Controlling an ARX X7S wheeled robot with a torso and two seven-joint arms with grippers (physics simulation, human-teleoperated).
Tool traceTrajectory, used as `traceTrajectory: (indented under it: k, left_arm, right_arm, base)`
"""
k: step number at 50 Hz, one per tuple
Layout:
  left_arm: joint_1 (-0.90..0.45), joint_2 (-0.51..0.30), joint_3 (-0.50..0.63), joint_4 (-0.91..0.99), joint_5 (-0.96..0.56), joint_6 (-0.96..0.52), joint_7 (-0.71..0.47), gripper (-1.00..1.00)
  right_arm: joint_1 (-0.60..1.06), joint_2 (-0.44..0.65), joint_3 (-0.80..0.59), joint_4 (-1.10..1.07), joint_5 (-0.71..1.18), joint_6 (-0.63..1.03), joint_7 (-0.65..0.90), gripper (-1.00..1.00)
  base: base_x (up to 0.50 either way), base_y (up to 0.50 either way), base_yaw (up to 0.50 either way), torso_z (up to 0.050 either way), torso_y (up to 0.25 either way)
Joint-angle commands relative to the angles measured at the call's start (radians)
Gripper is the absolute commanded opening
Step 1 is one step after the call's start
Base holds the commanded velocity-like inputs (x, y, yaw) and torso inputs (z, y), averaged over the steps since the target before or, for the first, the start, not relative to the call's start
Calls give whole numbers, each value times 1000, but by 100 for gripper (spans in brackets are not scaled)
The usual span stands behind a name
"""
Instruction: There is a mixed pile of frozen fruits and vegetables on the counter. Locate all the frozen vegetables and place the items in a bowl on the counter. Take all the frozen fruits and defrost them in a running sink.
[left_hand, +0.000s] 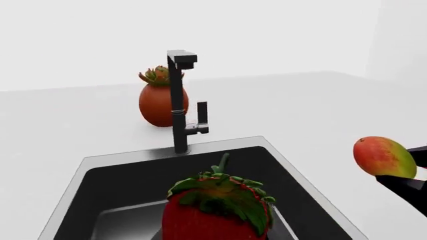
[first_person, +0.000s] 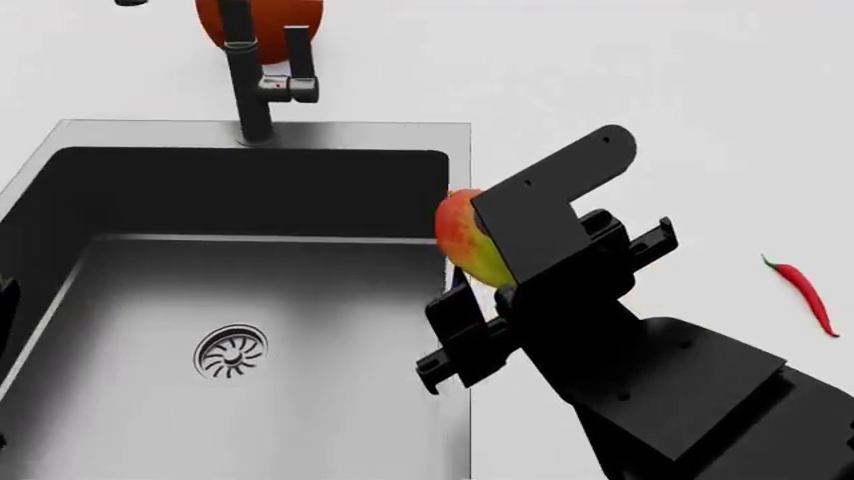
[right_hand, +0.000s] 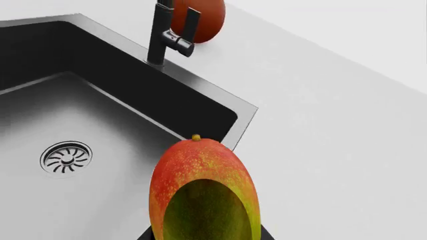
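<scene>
I have the mango (first_person: 463, 240) pinched in the right gripper (first_person: 483, 262), held above the sink's right rim, not yet over the middle of the basin; the right wrist view shows it close up with the sink (right_hand: 40, 105) below and beyond it. The strawberry (left_hand: 217, 212) fills the foreground of the left wrist view, over the basin, so I judge the left gripper is clamped on it, though its fingers do not show in any view and I cannot tell for certain. The faucet (first_person: 254, 85) stands at the sink's back edge with no water visible from its spout; a round reddish-orange object with a green top (left_hand: 162, 100) sits on the counter (first_person: 694, 90) behind it. The chili (first_person: 805, 290) lies on the counter well to the right of the sink, untouched; the broccoli and the bowl are out of view. By my reckoning both fruits are nearly delivered but neither is released; the tap and the vegetables remain.
</scene>
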Motion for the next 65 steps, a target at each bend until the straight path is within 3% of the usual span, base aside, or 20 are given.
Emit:
traceTrajectory:
  k: [1, 6, 10, 19, 27, 32, 42, 46, 61, 62, 65]
  left_arm:
    - [-61, 28, 53, -80, 77, 20, 25, -100]
    - [-156, 56, 124, -148, 127, 19, 43, -100]
    - [-235, 94, 217, -265, 264, 55, 104, -100]
    - [-328, 129, 274, -354, 318, 66, 121, -100]
    - [-453, 229, 390, -594, 462, 153, 208, -100]
    - [-499, 314, 449, -753, 539, 230, 254, -100]
    - [-564, 407, 473, -1038, 633, 370, 317, -100]
    - [-554, 417, 473, -1054, 640, 390, 318, -100]
    - [-529, 434, 480, -1064, 653, 433, 325, -100]
    - [-563, 514, 496, -1137, 706, 500, 276, -100]
    - [-599, 547, 512, -1223, 757, 562, 269, -100]
  right_arm:
    - [2, -5, 6, 2, -13, 1, -6, -100]
    - [9, -11, 17, 14, -7, 3, 2, -100]
    - [16, -30, 32, 34, -2, -1, 15, -100]
    - [37, -46, 50, 32, 14, 26, 51, -100]
    - [104, -138, 62, 180, 3, 28, 67, -100]
    - [144, -225, 67, 394, -43, -47, 39, -100]
    - [241, -351, 47, 710, -120, -158, -18, -100]
    - [268, -403, 44, 860, -150, -232, -47, -100]
    - [256, -425, 51, 915, -153, -273, -42, -100]
    - [255, -448, 63, 960, -153, -291, -27, -100]
    - [252, -451, 61, 951, -149, -286, -26, -100]
  base:
    - [0, 500, 0, 0, 0]
    - [0, 500, 0, 0, 0]
    - [0, 259, 0, 0, 0]
    - [0, 0, 0, 0, 0]
    - [0, 0, 0, 0, 0]
    - [0, 0, 0, 0, 0]
    - [0, 0, 0, 0, 0]
    - [0, 0, 0, 0, 0]
    - [0, 422, 0, 0, 0]
    - [0, 0, 0, 0, 0]
    - [0, 0, 0, 0, 0]
